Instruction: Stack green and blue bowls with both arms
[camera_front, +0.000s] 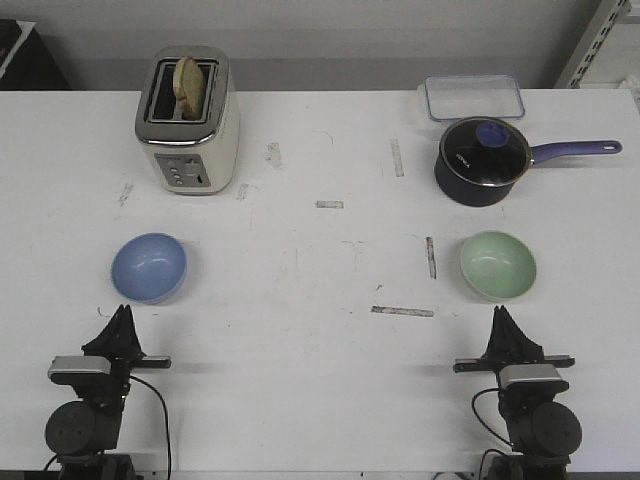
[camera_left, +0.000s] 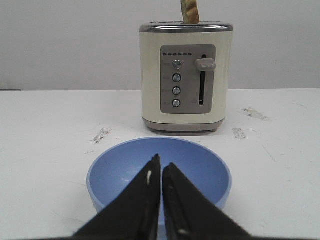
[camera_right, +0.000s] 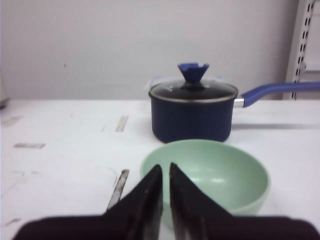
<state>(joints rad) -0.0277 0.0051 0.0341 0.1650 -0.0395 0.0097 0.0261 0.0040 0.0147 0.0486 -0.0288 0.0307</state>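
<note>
Two bowls waited on the white table (camera_front: 320, 400), well apart, each straight ahead of one arm. Taking the toaster (camera_front: 187, 120) as landmark, the blue bowl (camera_front: 148, 267) sat on the robot's side of it and a little to its left, while the green bowl (camera_front: 498, 265) lay far off to the toaster's right, just on the robot's side of the navy saucepan (camera_front: 482, 160).

The left gripper (camera_front: 122, 315) pointed at the blue bowl from just short of its near rim, its fingers (camera_left: 142, 202) pressed almost together with only a thin slit between them, holding nothing. The right gripper (camera_front: 499, 315) stood the same way before the green bowl, fingers (camera_right: 145, 197) likewise nearly closed and empty. So each arm was plainly the nearer one to its own bowl, and neither touched it.

Both bowls sat upright and empty, round, so no long axis mattered; any point of the rim would serve. They looked glossy and equal in size, the blue one light periwinkle, the green one pale mint. In my judgement the fingers would need to part before either rim could be taken.
</note>
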